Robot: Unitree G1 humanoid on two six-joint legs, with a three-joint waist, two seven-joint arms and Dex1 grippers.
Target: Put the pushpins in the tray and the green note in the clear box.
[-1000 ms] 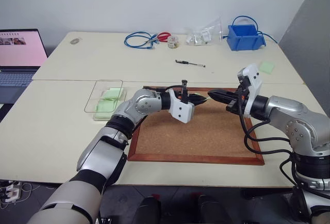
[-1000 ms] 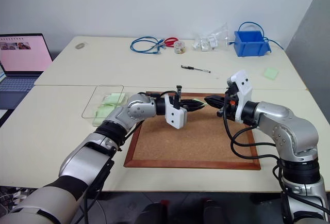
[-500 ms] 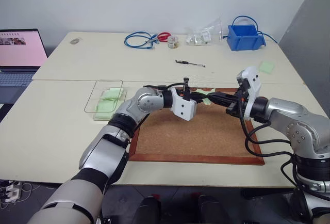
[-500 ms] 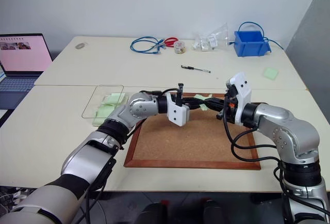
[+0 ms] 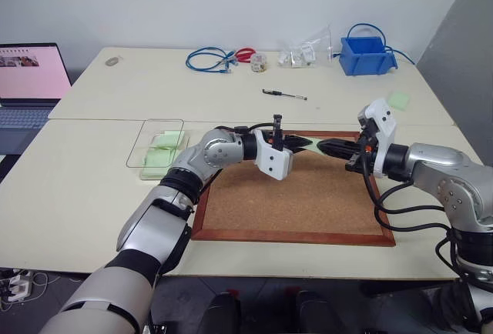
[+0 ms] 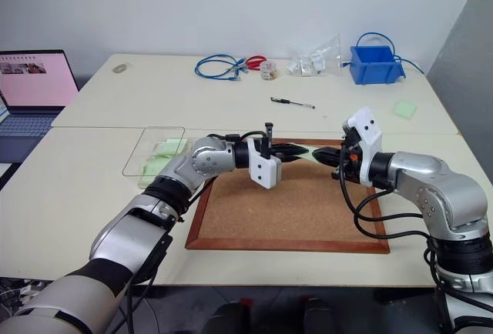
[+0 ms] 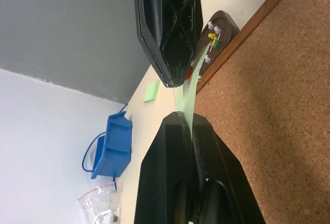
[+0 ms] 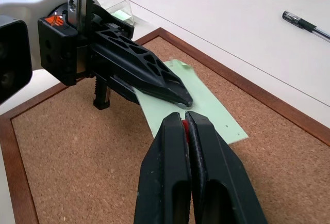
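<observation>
1. The left gripper [image 5: 299, 146] hovered over the far edge of the cork board [image 5: 308, 195], its fingers pressed together on one end of the green note [image 8: 198, 100], which hung just above the cork
2. The right gripper [image 5: 327, 148] faced it tip to tip, fingers closed on a small red thing [image 8: 184, 125], probably one of the pushpins, close over the note
3. The tray [image 7: 216, 41] sat just beside the board's wooden frame, off its far right corner, with white, yellow and green pushpins [image 7: 212, 37] inside
4. The clear box [image 5: 156, 143] stood on the table [image 5: 92, 188] just left of the board, with green paper [image 5: 162, 153] lying inside it
5. A pen [image 5: 283, 95], a blue bin [image 5: 367, 55] and a blue cable [image 5: 206, 59] lay on the far side
</observation>
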